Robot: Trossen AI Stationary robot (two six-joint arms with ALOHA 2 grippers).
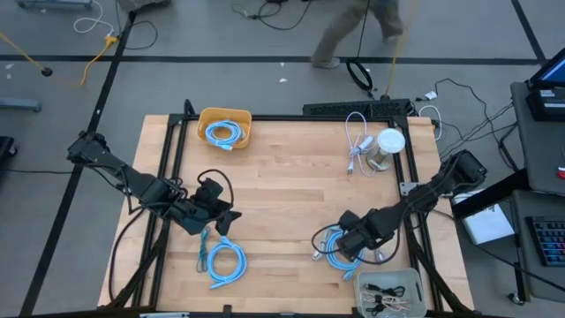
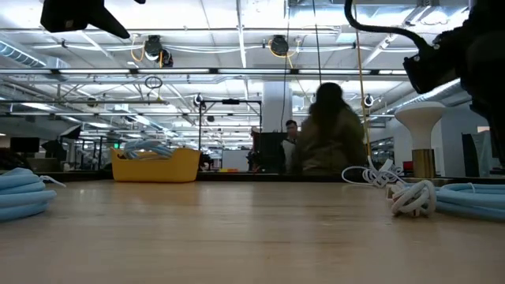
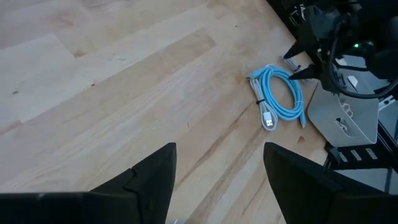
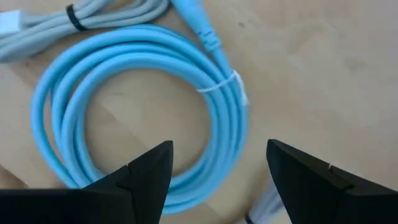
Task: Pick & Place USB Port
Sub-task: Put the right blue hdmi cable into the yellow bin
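While both arms lean in over the wooden table (image 1: 282, 190), each gripper hangs with its fingers spread wide and nothing between them. The right gripper (image 4: 214, 171) hovers directly above a coiled light-blue USB cable (image 4: 143, 106), whose loop lies on the wood just past the fingertips, bound by a white tie; a grey-white cable bundle (image 4: 81, 18) lies touching the coil's far edge. From overhead, this coil (image 1: 340, 247) sits right under the right gripper (image 1: 351, 237), with a grey tray (image 1: 391, 293) of black and whitish cables just beside it.

The left gripper (image 1: 221, 219) hovers just beside a second blue coiled cable (image 1: 225, 262). Well ahead of it stands a yellow bin (image 1: 226, 126) holding another blue cable. A white cable (image 1: 357, 141) and a white-topped stand (image 1: 388, 146) lie far from both grippers.
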